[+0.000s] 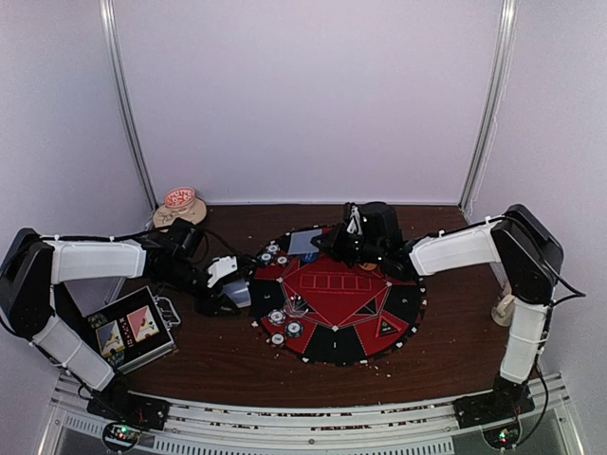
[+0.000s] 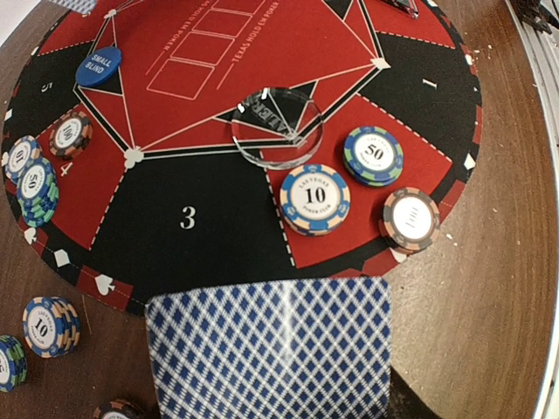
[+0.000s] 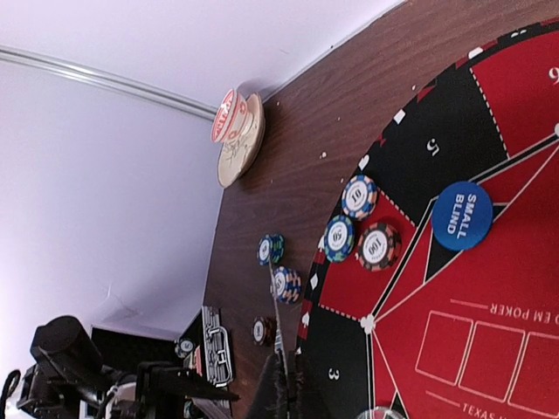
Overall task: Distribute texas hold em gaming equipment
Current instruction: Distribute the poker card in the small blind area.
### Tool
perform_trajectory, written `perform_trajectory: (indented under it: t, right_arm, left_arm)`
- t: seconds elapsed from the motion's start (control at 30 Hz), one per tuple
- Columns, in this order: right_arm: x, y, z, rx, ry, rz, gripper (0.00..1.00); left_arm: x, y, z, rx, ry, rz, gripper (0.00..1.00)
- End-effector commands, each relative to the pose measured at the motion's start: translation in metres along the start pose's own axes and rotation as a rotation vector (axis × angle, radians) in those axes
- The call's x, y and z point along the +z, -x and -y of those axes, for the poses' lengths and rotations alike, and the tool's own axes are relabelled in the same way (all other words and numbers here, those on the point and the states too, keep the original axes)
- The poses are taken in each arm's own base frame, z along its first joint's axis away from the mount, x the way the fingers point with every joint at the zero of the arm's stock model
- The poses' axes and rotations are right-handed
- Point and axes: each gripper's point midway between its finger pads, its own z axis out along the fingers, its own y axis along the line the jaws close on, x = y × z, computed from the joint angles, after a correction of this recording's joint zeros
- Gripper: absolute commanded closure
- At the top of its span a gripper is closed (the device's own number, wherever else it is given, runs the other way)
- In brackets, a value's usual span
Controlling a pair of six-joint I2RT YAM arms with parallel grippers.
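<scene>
A round red-and-black poker mat (image 1: 379,327) lies mid-table. My left gripper (image 1: 228,292) hovers at its left edge, shut on a deck of blue-diamond-backed playing cards (image 2: 271,349) that fills the bottom of the left wrist view and hides the fingers. Just beyond the deck, a 10 chip (image 2: 314,199), a 50 chip (image 2: 373,155) and a 100 chip (image 2: 410,219) lie on a red sector beside a clear dealer button (image 2: 277,127). A blue small-blind button (image 3: 461,216) sits further in. My right gripper (image 3: 286,388), over the mat's far side (image 1: 353,237), is shut on one card seen edge-on (image 3: 277,305).
A beige mug (image 1: 180,204) stands at the far right. The metal case (image 1: 128,332) with card pictures lies left of the mat. Loose chip stacks (image 2: 51,326) sit on the wood beside the mat's edge. More chips (image 2: 35,188) rest on another red sector.
</scene>
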Motion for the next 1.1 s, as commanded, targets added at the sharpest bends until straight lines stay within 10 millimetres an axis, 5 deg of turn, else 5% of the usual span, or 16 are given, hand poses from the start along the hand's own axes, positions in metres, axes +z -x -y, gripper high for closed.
perform_trajectory:
  t: [0.0,0.3,0.6,1.07]
  right_arm:
    - [0.019,0.026,0.012,-0.002,-0.053,0.081,1.00]
    - [0.080,0.054,0.026,0.024,-0.065,0.126,1.00]
    - [0.128,0.068,0.067,0.050,-0.110,0.167,1.00]
    - [0.144,0.079,0.101,0.107,-0.131,0.177,0.97]
  left_arm:
    - [-0.006,0.010,-0.004,0.028,0.029,0.041,0.55]
    - [-0.007,0.010,-0.005,0.029,0.032,0.042,0.55]
    - [-0.009,0.011,-0.004,0.033,0.034,0.049,0.55]
    - [-0.009,0.012,-0.003,0.040,0.035,0.053,0.55]
